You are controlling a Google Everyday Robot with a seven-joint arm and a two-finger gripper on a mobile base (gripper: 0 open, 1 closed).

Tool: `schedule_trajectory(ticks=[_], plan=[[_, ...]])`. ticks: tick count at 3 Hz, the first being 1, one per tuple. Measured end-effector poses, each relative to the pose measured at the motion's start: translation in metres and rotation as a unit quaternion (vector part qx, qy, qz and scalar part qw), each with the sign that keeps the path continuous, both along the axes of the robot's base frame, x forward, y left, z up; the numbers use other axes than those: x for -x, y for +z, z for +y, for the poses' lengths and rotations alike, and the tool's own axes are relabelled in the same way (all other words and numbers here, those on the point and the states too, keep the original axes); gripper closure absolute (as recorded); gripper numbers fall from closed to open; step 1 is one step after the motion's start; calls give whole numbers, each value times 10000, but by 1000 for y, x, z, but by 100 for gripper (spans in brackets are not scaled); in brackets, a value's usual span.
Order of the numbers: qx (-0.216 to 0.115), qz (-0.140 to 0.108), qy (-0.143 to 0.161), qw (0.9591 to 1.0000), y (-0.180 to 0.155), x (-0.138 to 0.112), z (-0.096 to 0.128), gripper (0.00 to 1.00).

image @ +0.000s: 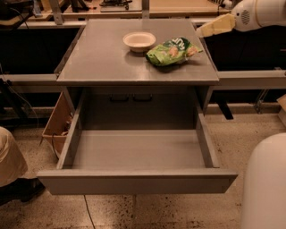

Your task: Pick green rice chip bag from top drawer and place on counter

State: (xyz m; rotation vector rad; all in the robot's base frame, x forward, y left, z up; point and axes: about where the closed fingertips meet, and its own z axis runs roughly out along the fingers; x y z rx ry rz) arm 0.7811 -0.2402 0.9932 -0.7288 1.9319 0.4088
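1. Green rice chip bag (pixel 172 50) is lying on the counter (pixel 103 58), right of centre toward the back. It's just beside the white bowl (pixel 139 41) on its left, and I can't tell if they touch.
2. Far left, a brown cardboard box (pixel 56 123) sits on the floor against the cabinet's side, below counter level.
3. Middle: the top drawer (pixel 134 182) stands wide open under the counter, front panel facing my camera.
4. Right: the gripper (pixel 214 27) hangs in the air off the counter's back right corner. It's apart from the bag and touching nothing I can see. Honestly can't tell how far open it is.
5. Room-wise, there's a wooden tabletop (pixel 178 5) behind the counter and speckled floor (pixel 134 212) underneath. The robot's white body (pixel 266 183) fills the lower right corner.
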Motion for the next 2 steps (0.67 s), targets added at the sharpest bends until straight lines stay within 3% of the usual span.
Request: schedule_trajectory(ticks=[1, 2], plan=[[336, -175, -173, 9991, 29, 30, -36, 0], [338, -193, -181, 9991, 32, 32, -37, 0]])
